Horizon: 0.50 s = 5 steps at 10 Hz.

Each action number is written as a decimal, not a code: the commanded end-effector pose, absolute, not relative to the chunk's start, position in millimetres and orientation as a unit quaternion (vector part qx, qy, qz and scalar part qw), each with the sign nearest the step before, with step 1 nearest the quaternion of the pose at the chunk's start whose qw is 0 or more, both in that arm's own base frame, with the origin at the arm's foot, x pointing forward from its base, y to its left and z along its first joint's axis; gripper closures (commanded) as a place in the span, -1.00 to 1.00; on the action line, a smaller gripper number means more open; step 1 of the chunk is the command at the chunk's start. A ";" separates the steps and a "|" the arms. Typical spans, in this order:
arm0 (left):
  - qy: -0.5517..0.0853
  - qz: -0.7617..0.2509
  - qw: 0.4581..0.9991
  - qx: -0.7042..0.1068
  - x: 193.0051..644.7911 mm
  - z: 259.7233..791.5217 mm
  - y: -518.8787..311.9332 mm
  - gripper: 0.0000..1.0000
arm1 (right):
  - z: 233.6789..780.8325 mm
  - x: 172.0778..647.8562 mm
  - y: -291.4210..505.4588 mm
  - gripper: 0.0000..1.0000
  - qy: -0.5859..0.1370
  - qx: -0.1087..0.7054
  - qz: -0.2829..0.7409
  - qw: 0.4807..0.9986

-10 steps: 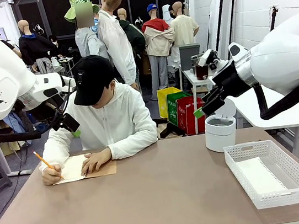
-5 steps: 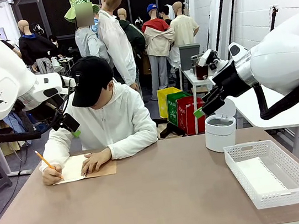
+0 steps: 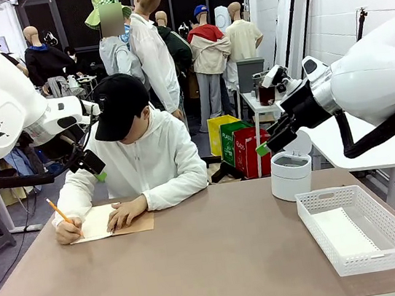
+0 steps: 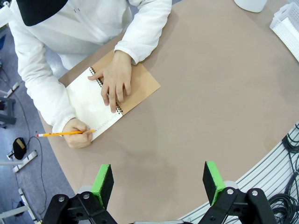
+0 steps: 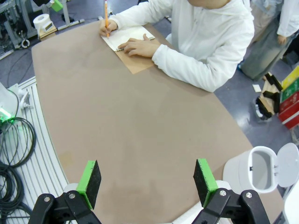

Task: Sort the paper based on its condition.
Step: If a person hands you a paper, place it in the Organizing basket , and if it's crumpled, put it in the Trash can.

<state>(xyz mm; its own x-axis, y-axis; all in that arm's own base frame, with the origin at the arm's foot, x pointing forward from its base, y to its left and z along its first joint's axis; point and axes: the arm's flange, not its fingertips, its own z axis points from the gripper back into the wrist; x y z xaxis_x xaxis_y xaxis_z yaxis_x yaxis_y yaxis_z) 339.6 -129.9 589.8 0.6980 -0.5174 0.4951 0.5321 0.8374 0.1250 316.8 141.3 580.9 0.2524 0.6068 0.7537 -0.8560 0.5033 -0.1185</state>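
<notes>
My left gripper [image 4: 159, 184] hangs with jaws apart above the person's pencil [image 3: 63, 213] and spiral notebook [image 4: 110, 100]. Right gripper [image 5: 147, 183], jaws apart, is on the arm marked "FRA". The paper [image 3: 344, 231] lies in the white basket [image 3: 393, 227].

Left arm [image 3: 0, 102]: white rounded shell, black triangle marks on the casing, black cable looped beneath. Right arm [image 3: 382, 74]: white shell, grey "FRA" lettering, black joint band, black cable. Left gripper [image 4: 159, 179] and right gripper [image 5: 147, 179]: black linkages, silver screws, green pads. Person [image 3: 140, 156]: black cap, white zip hoodie with long sleeves.
</notes>
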 end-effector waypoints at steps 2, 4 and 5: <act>-0.265 -0.286 0.921 -0.014 339.7 590.3 -128.5 -1.00 | 580.7 316.9 141.0 -1.00 -0.389 0.158 0.471 0.776; -0.265 -0.286 0.921 -0.014 339.7 590.3 -128.5 -1.00 | 580.7 316.9 141.0 -1.00 -0.389 0.158 0.471 0.776; -0.265 -0.286 0.921 -0.014 339.7 590.3 -128.5 -1.00 | 580.7 316.9 141.0 -1.00 -0.389 0.158 0.471 0.776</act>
<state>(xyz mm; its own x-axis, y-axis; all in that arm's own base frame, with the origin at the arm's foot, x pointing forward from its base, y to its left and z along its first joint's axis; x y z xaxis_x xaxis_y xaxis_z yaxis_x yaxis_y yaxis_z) 339.6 -129.9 589.8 0.6980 -0.5174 0.4951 0.5321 0.8374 0.1250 316.8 141.3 580.9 0.2524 0.6068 0.7537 -0.8559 0.5033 -0.1185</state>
